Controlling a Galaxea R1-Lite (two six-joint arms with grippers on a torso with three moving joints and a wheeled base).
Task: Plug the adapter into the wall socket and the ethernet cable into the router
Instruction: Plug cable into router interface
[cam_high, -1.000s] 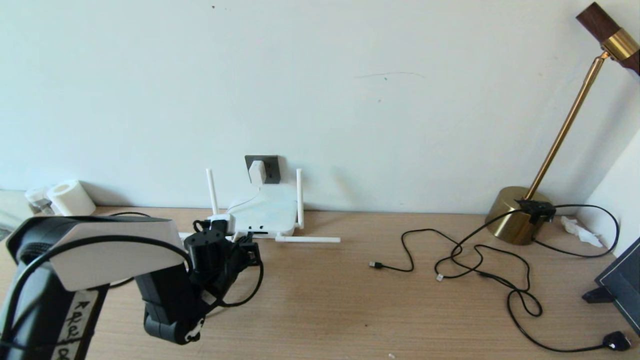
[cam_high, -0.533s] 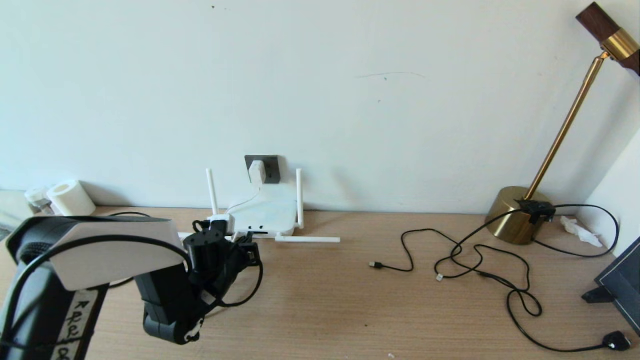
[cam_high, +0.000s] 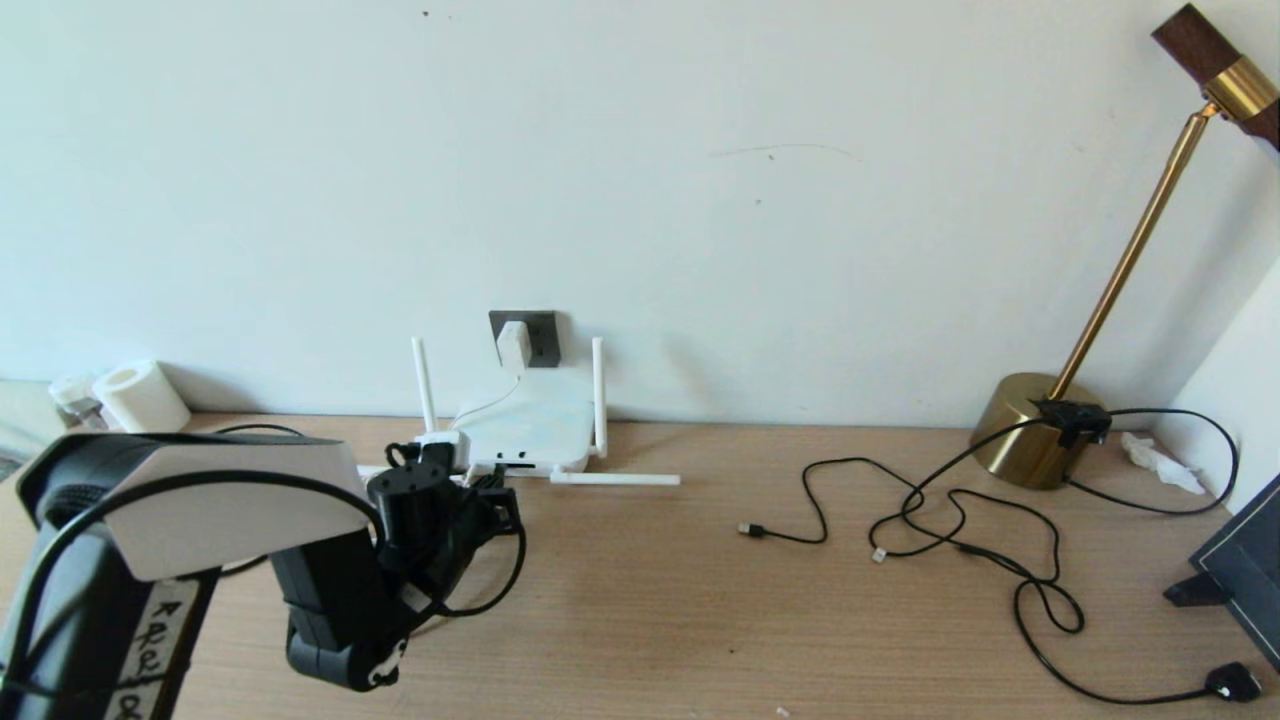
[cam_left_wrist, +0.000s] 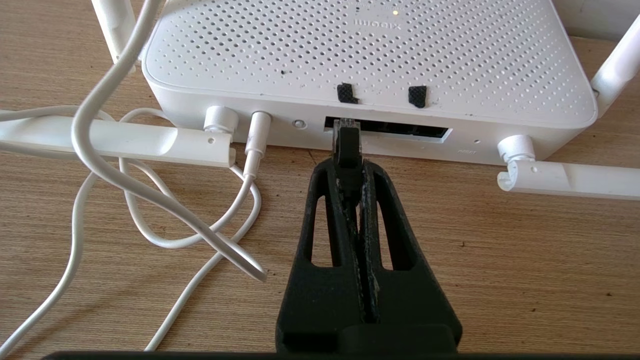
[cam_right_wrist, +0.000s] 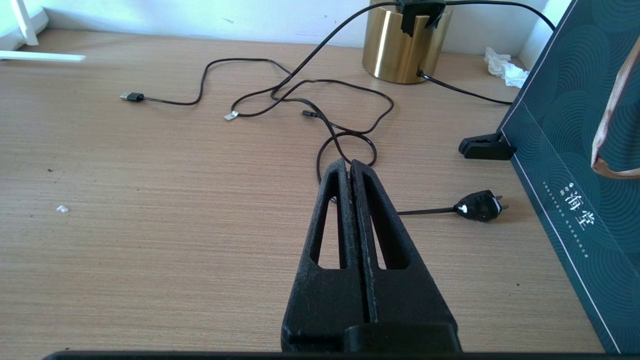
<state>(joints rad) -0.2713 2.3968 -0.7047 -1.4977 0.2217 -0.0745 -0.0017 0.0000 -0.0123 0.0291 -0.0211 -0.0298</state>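
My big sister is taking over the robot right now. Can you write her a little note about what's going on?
Left gripper: fingers shut on the ethernet cable, its plug at the router port slot; fully seated or not, can't tell.
Right gripper: shut, empty, parked over the desk near loose black cables.
Done: the adapter sits in the wall socket.
Left: confirm the plug is in, then let go.

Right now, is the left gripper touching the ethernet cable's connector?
Touching: in the left wrist view the left gripper is shut on the ethernet cable plug at the router port.
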